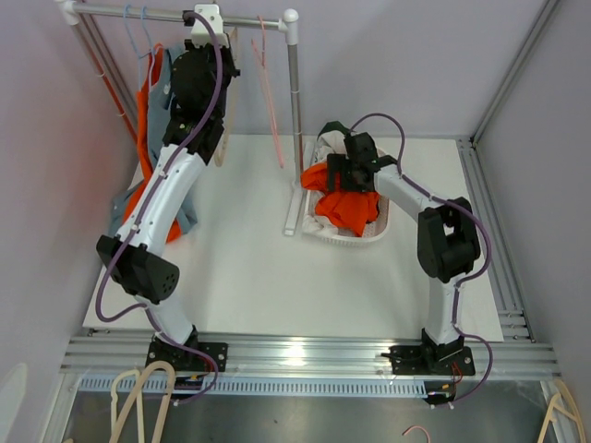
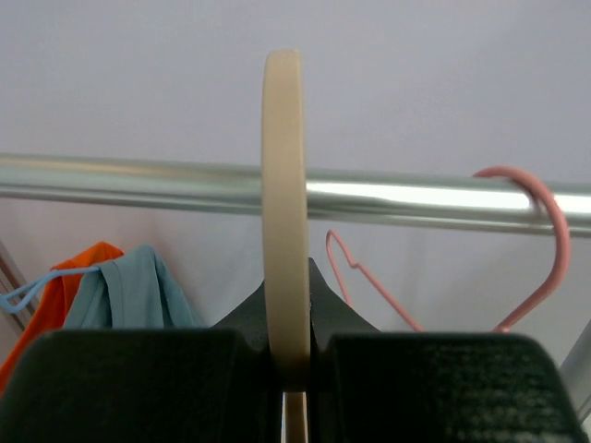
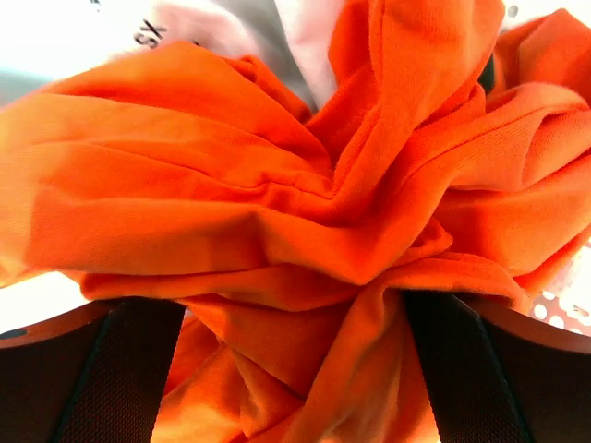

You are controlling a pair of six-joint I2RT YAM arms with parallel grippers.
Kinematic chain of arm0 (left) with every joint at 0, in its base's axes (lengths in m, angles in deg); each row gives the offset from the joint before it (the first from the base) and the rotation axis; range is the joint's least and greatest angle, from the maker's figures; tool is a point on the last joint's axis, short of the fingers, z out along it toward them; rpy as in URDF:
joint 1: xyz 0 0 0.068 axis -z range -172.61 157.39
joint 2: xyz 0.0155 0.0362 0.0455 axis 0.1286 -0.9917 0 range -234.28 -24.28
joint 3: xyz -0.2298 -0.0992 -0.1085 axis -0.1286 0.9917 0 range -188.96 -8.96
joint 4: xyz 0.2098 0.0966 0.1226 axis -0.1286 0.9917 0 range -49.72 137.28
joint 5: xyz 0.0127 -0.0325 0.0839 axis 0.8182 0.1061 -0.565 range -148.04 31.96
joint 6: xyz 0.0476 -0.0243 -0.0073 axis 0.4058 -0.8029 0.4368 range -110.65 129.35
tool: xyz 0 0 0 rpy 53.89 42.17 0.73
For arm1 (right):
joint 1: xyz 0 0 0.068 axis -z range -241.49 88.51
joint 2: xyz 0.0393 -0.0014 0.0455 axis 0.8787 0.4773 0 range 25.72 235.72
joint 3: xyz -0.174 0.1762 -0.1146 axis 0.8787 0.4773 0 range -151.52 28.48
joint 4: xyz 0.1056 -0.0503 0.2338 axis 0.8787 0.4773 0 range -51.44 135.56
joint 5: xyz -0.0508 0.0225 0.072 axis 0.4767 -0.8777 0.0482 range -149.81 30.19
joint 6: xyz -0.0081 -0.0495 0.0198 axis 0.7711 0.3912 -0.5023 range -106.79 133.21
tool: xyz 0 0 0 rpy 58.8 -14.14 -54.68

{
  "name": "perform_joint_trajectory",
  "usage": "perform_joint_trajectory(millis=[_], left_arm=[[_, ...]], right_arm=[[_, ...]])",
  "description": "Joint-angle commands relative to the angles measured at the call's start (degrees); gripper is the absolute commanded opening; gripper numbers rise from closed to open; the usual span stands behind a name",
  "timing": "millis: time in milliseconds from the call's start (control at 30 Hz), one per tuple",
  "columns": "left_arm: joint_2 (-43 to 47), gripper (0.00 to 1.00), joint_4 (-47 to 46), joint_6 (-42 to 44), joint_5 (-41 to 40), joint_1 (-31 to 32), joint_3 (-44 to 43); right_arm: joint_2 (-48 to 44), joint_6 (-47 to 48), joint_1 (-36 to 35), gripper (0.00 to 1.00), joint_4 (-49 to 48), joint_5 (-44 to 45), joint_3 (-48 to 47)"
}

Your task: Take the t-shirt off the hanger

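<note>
Orange t-shirt (image 3: pixel 277 231) lies bunched inside the spread right claw (image 3: pixel 291 369).

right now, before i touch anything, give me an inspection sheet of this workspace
surface: white table, with the rack and basket standing on it
job's things: orange t-shirt bunched in the white basket; beige hanger up at the rail
clutter: pink hanger and hung garments on the rail
grippers: left gripper shut on the beige hanger; right gripper open, fingers either side of the t-shirt
cables: purple cable along each arm, no snag seen
surroundings: aluminium frame; spare hangers below the near edge
</note>
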Motion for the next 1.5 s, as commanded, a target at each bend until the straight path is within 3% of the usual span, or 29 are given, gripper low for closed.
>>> perform_joint_trajectory(millis=[0,200,333,567,1467], left_arm=[[2.5,0.01,-6.4,1.5,0.7,0.8,-2.5],[0.3,0.01,-7.5,2.3,2.1,1.2,-4.1],[-6.5,0.01,-3.5,2.6,1.5,1.1,-14.7],[-13.0,0.01,-2.8,1.8,2.9,1.5,-21.5],[-15.7,0.01,2.7,6.8,0.8,4.5,-21.5]], right_arm=[[-2.7,-0.7,0.5,0.99,-2.7,1.6,2.2],[-6.4,-1.4,0.6,0.99,-4.6,-0.5,5.1],[-9.1,-2.2,0.6,0.99,-5.8,-2.8,7.5],[-14.4,-1.8,0.3,0.99,-7.5,-4.1,10.3],[-17.6,-1.7,0.4,1.0,-8.5,-6.6,11.5]])
